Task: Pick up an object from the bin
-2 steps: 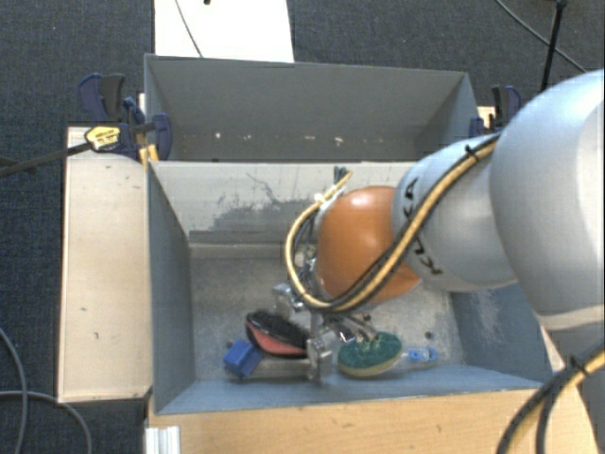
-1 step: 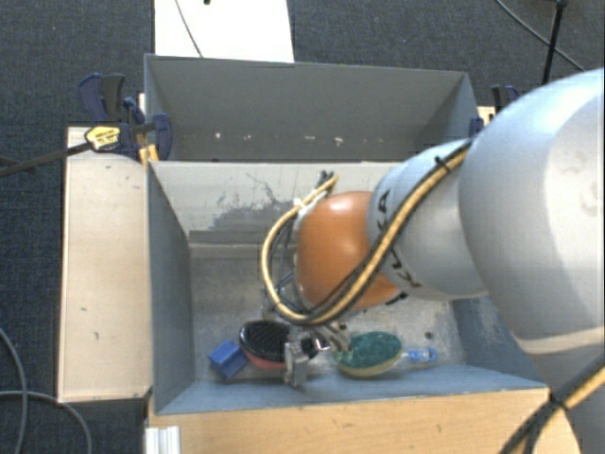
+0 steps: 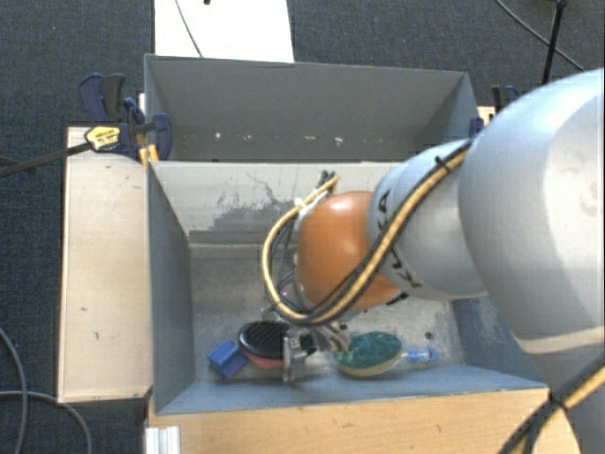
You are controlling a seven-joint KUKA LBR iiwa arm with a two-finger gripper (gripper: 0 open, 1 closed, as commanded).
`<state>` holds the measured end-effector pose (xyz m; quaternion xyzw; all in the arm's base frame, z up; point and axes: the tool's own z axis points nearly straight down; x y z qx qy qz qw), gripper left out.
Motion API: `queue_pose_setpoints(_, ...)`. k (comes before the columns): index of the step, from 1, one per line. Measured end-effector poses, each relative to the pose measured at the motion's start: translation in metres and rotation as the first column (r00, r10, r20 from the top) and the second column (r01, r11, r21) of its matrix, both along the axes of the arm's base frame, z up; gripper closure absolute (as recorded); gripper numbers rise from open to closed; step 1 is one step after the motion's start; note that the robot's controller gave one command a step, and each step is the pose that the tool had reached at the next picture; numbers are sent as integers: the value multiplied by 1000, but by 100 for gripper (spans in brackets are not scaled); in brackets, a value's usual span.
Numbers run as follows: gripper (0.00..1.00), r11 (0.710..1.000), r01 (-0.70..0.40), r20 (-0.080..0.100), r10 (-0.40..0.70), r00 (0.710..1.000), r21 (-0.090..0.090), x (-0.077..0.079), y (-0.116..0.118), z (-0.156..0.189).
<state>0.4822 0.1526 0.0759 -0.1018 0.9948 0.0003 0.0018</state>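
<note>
The tool (image 3: pixel 301 356) is low at the front wall of the bin (image 3: pixel 175 282), under the arm's orange cover (image 3: pixel 331 244). I cannot tell how far open it is, or whether it holds anything. It sits between a black-and-red round thing (image 3: pixel 260 339), close on the view's left, and a green brush (image 3: pixel 371 351), close on the right. A blue block (image 3: pixel 224 357) lies further left.

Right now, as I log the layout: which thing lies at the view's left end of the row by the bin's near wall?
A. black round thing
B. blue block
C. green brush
B: the blue block lies left of the black round thing and the green brush.
</note>
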Motion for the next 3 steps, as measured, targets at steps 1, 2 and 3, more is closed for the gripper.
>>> queue_pose_setpoints(1, 100, 999, 36, 6, -36, 999, 1, 15, -25, 92)
queue_pose_setpoints(2, 100, 969, -246, 1, 246, 969, -1, 44, -41, 83)
queue_pose_setpoints(3, 100, 972, -233, 9, 233, 972, -1, 59, -39, 246)
